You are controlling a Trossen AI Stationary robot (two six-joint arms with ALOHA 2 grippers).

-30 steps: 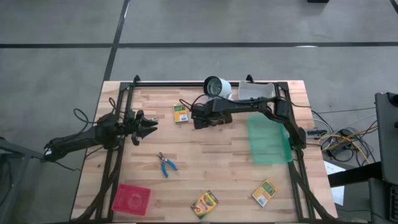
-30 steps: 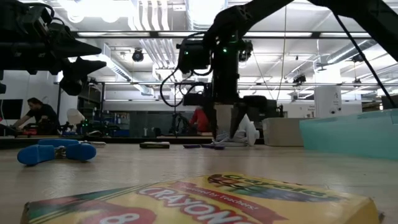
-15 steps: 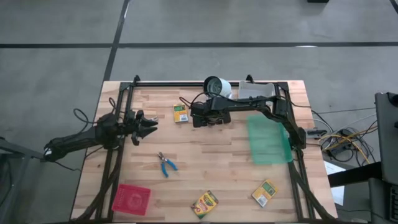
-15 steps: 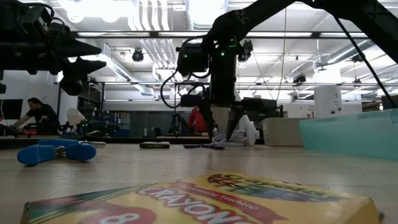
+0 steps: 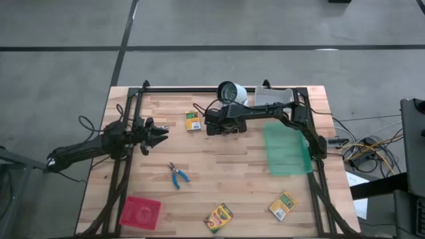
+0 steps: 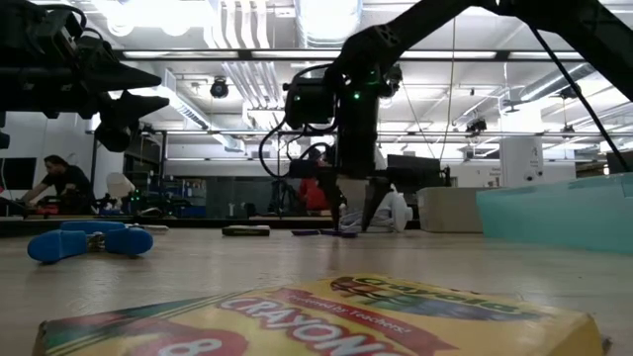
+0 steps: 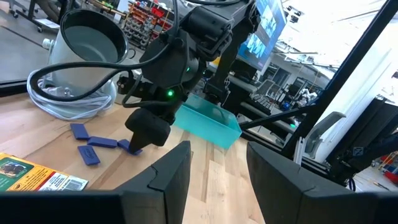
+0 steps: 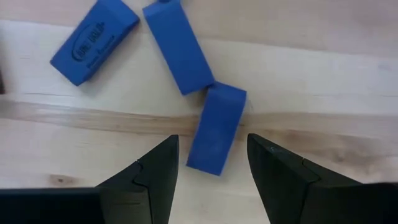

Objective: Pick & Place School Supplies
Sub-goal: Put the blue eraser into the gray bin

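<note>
Several small blue-purple pieces (image 8: pixel 216 129) lie flat on the wooden table. My right gripper (image 8: pixel 211 171) hangs just above them, open, one finger on either side of one piece and touching nothing. It also shows in the high view (image 5: pixel 216 127) and the low view (image 6: pixel 353 213). My left gripper (image 5: pixel 158 135) waits open above the table's left side. One crayon box (image 5: pixel 192 120) lies beside the pieces, and two more crayon boxes (image 5: pixel 218 217) (image 5: pixel 283 206) lie near the near edge. The blue-handled scissor tool (image 5: pixel 176 175) lies mid-table.
A white-grey round object (image 5: pixel 232 92) and a white bin (image 5: pixel 273 98) stand at the far edge behind the right gripper. A green bin (image 5: pixel 287 151) lies on the right, and a red tray (image 5: pixel 140 212) sits in the near left corner. People show in the room beyond.
My right gripper has come down a little over the blue-purple pieces and stayed open. The pieces, boxes and scissor tool have not moved.
</note>
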